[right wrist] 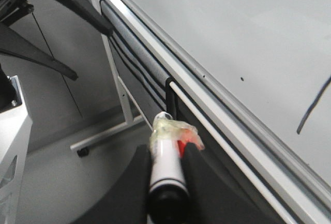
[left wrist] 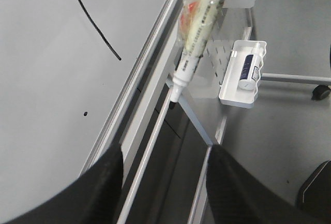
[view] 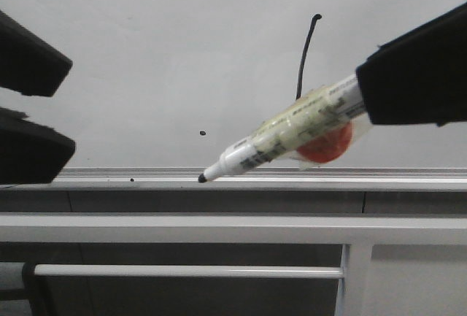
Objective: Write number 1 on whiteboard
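Note:
The whiteboard point(view: 146, 53) fills the upper front view. On it is the number 1 point(view: 306, 53), a thin black, slightly curved stroke with a blob at the top, also seen as the number 1 point(left wrist: 95, 25) and the number 1 point(right wrist: 313, 105). My right gripper point(view: 365, 93) is shut on a white marker point(view: 292, 130) wrapped in clear tape with a red patch. Its black tip point(view: 202, 178) points down-left, level with the bottom rail and below the stroke. The right gripper point(right wrist: 165, 157) clamps the barrel near its back end. At the far left my left gripper point(view: 36, 104) is open and holds nothing.
A small black dot point(view: 202, 133) marks the board left of the stroke. Below the board run its silver rail point(view: 328, 179) and grey metal bars point(view: 182, 228). A white tray point(left wrist: 243, 74) holding a capped pen hangs on the stand. A stand leg with a caster point(right wrist: 83, 151) rests on the floor.

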Action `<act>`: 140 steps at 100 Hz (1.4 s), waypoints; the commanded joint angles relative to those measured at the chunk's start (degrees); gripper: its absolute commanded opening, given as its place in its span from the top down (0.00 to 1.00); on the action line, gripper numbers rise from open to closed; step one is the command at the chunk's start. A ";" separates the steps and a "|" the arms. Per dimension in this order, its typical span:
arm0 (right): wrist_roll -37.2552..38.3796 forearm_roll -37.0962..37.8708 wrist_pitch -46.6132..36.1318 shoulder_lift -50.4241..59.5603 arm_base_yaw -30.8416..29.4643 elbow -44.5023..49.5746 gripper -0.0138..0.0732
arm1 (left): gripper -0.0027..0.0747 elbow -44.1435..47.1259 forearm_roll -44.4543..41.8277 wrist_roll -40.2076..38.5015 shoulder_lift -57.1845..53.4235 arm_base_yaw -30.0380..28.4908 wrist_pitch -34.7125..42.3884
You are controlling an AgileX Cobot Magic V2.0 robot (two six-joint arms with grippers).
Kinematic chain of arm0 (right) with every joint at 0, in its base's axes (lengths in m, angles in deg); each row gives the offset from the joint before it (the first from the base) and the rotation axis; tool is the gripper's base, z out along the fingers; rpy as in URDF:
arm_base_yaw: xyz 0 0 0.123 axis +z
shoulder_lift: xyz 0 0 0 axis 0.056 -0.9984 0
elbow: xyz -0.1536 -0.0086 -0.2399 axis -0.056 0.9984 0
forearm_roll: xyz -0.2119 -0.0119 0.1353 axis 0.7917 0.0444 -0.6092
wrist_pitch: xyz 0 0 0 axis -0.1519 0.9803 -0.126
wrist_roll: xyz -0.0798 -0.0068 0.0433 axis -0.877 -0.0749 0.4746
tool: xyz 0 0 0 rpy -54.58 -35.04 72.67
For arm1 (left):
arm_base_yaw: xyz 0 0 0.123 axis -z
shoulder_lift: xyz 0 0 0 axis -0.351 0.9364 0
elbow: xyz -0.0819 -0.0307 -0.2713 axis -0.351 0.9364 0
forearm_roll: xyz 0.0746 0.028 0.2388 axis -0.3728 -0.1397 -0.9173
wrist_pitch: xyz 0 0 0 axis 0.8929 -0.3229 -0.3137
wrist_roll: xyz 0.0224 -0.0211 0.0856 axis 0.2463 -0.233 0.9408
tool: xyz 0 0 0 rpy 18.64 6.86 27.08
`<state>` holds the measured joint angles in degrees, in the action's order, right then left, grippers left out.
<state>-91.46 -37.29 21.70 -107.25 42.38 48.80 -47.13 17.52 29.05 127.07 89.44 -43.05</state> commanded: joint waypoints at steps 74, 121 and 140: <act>-0.31 -0.14 2.75 -9.55 -0.36 -10.38 0.89 | 0.50 -2.31 -10.60 -0.19 7.51 0.26 10.47; -0.31 -0.56 3.32 -9.55 -0.36 -10.38 0.89 | 0.63 -3.10 -10.61 -3.25 12.01 -3.67 17.11; -0.31 -0.81 4.17 -9.55 -0.24 -12.03 0.89 | 0.63 -3.10 -10.61 -3.25 12.61 -3.67 17.67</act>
<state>-91.46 -37.07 27.79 -117.03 42.38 39.35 -48.44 7.00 26.57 140.02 85.83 -28.49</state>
